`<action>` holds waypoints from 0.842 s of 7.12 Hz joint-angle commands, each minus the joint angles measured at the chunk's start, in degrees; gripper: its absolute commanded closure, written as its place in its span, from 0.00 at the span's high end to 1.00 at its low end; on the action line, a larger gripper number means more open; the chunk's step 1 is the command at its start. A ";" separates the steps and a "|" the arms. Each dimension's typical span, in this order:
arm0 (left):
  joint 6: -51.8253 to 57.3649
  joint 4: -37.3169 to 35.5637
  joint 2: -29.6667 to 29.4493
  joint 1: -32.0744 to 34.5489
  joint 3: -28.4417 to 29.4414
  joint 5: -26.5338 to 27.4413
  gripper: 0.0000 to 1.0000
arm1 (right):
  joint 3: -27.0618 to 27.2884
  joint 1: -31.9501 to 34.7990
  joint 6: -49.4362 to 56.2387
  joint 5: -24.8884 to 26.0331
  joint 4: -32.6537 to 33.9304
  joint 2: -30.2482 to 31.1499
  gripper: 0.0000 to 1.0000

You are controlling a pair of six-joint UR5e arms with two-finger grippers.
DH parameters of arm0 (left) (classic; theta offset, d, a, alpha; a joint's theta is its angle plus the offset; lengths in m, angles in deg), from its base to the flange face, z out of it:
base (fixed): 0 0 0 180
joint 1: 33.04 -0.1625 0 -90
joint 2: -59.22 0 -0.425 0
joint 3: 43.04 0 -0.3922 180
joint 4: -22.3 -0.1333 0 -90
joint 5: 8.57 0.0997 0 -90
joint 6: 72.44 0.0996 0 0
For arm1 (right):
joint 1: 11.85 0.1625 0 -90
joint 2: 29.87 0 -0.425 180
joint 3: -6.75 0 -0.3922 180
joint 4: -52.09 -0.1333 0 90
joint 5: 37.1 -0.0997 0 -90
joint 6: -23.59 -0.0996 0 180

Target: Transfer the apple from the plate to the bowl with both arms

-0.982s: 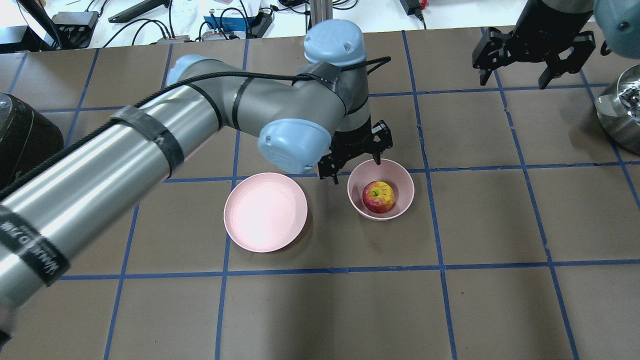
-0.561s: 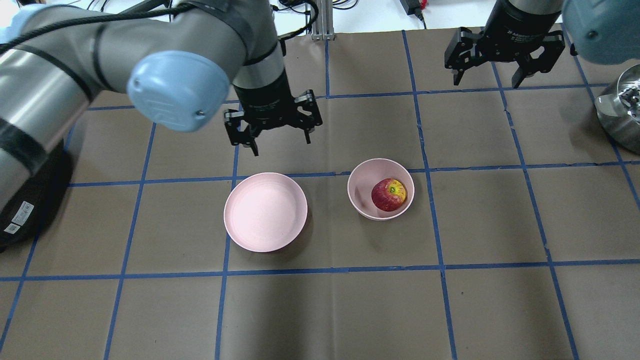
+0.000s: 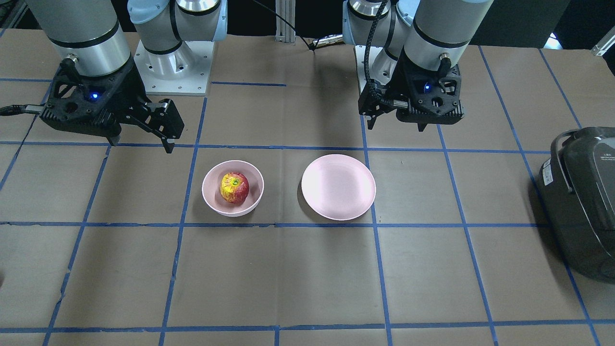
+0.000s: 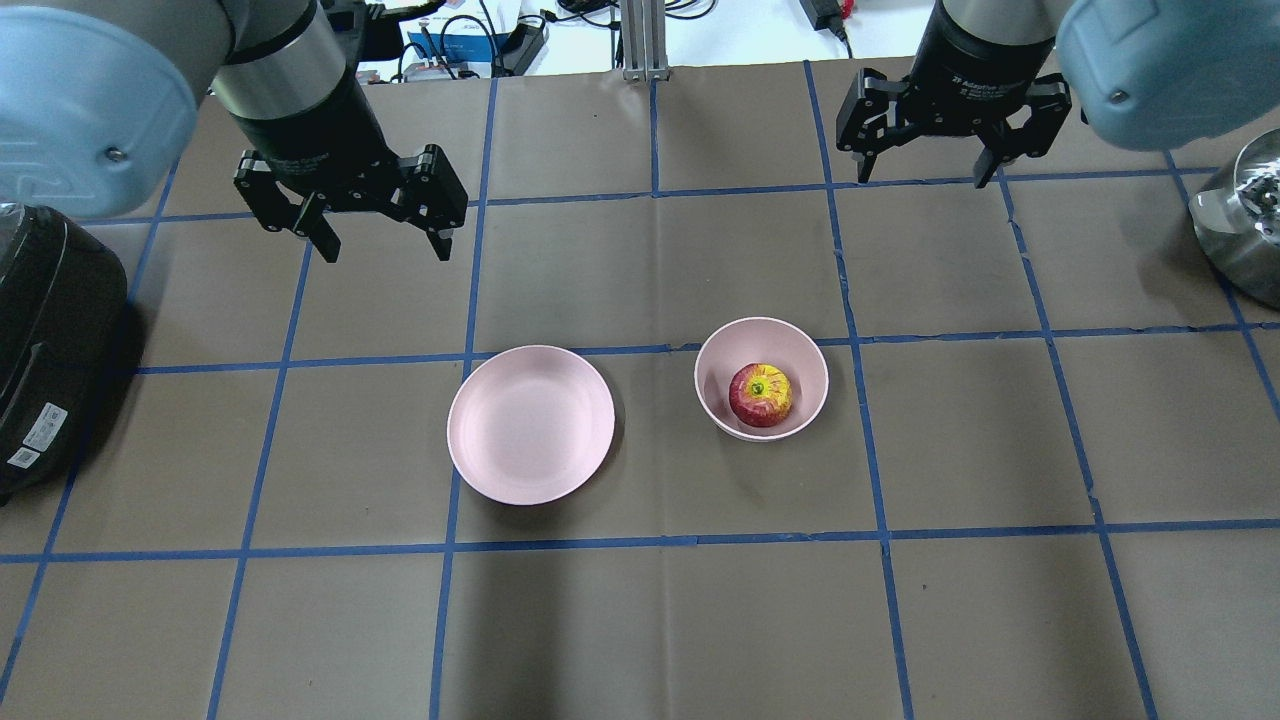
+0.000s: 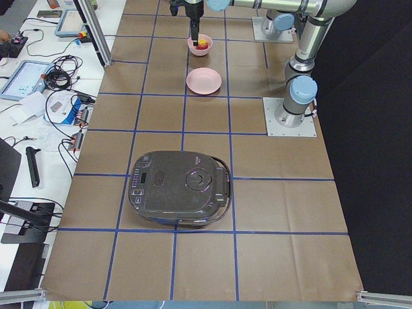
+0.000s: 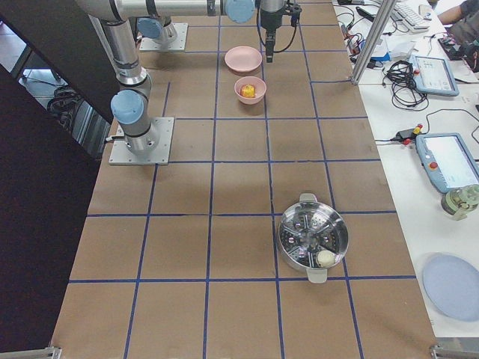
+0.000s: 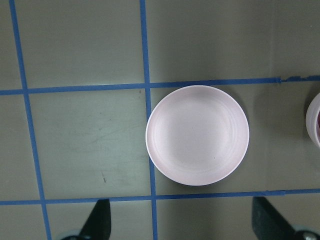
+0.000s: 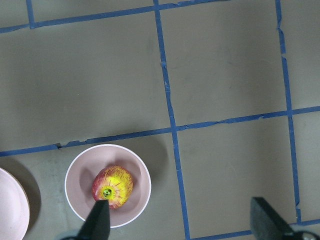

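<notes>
The red and yellow apple (image 4: 760, 394) lies in the deep pink bowl (image 4: 716, 352), stem dimple up. It also shows in the front view (image 3: 234, 187) and the right wrist view (image 8: 112, 186). The flat pink plate (image 4: 530, 425) sits bare to the bowl's left and shows in the middle of the left wrist view (image 7: 197, 135). My left gripper (image 4: 383, 245) hangs open and empty above the table, behind and left of the plate. My right gripper (image 4: 922, 176) hangs open and empty, behind and right of the bowl.
A black rice cooker (image 4: 50, 330) stands at the table's left end. A steel steamer pot (image 4: 1240, 220) stands at the right edge. Blue tape lines grid the brown table. Cables and devices lie beyond the far edge.
My left gripper has drawn back from over the bowl to the far left, open all along. My right gripper has shifted a little left. The apple rocked in the bowl and has settled.
</notes>
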 commanded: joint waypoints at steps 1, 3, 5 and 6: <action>0.93 0.38 -3.47 -0.29 4.15 -0.12 1.00 | 0.06 0.04 1.99 -1.34 0.09 -0.37 1.00; 0.93 0.56 -3.06 0.07 3.91 -0.56 1.00 | -0.11 -0.48 2.18 -1.45 0.01 -0.46 1.00; 0.84 0.56 -2.61 0.24 3.56 -0.48 1.00 | 0.06 -0.66 2.18 -0.92 0.00 -0.46 1.00; 0.93 0.56 -2.53 0.24 3.29 -0.48 1.00 | 0.32 -0.66 2.18 -0.92 -0.08 -0.37 1.00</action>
